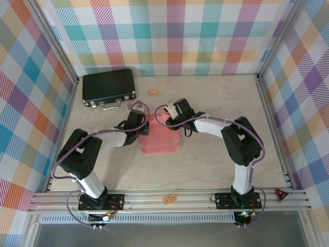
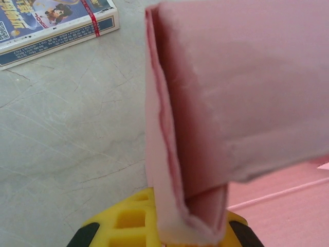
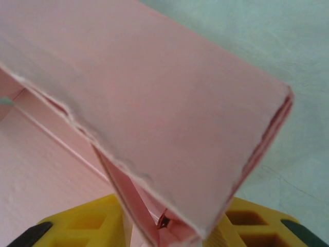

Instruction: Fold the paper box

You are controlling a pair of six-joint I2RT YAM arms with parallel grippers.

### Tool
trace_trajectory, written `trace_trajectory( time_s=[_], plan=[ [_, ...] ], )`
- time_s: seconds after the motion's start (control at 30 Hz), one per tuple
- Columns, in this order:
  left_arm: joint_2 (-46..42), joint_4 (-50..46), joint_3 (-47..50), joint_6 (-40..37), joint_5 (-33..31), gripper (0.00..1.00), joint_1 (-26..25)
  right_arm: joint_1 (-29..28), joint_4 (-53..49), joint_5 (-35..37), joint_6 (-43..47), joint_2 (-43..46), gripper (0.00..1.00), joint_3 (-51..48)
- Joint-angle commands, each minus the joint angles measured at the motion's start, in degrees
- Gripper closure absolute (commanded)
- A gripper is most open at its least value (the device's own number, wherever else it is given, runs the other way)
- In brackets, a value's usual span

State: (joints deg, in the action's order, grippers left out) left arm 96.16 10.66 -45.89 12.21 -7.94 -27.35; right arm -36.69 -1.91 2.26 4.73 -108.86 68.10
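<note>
**Top external.** The paper box (image 1: pixel 160 140) lies mid-table between the two arms, with its near panels flat on the table (image 1: pixel 216 103) and its far end lifted. The left gripper (image 1: pixel 140 123) meets its far-left edge and the right gripper (image 1: pixel 172 116) its far-right edge. The black case (image 1: pixel 109 88) sits well apart at the far left, so you need not allow for it.

**Left wrist.** The yellow fingers (image 2: pixel 121 221) are closed on a doubled side flap, which stands upright from the pinch. The fold line runs straight up the left edge and the two layers gape apart. A small printed pack (image 2: pixel 51 23) lies apart on the table at the upper left. Judgement: this grip is sound. Hold it steady as the anchor and do not twist, or the thin card will crease off its scored line.

**Right wrist.** The doubled wall passes between the yellow fingers (image 3: pixel 85 224), and they are still closing on it. The layers gape into a wedge near the fingers and the lower edge looks ragged. Judgement: the fold on this side is not yet seated.

**Advice.**
- Roll the right wall inward along its crease, slowly.
- Keep both sides level so the base stays flat.
- Press the layers together before you let go.
- Pulling the arms apart risks tearing the corner.
</note>
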Motion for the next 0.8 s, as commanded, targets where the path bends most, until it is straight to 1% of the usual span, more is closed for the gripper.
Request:
trace_trajectory(
  time_s=[0.0, 0.2, 0.6, 0.77],
  plan=[
    [-0.81, -0.15, 0.54, 0.05, 1.08, 1.0, -0.89, -1.11, 4.84, 4.93, -4.53, -1.61, 0.63, -0.92],
    [-0.81, -0.11, 0.43, -0.78, 1.43, 1.0, -0.91, -1.58, 6.61, 7.87, -6.75, -3.19, 0.64, -0.37],
    [0.05, -0.28, -0.18, -0.97, 2.49, 1.0, -0.93, -3.21, 5.51, 16.45, -7.65, -5.57, 0.81, 1.42],
    [0.45, -0.46, -0.35, -0.78, 2.84, 1.0, -0.94, -3.8, 3.83, 20.28, -9.06, -6.35, 0.85, 2.41]
  ],
)
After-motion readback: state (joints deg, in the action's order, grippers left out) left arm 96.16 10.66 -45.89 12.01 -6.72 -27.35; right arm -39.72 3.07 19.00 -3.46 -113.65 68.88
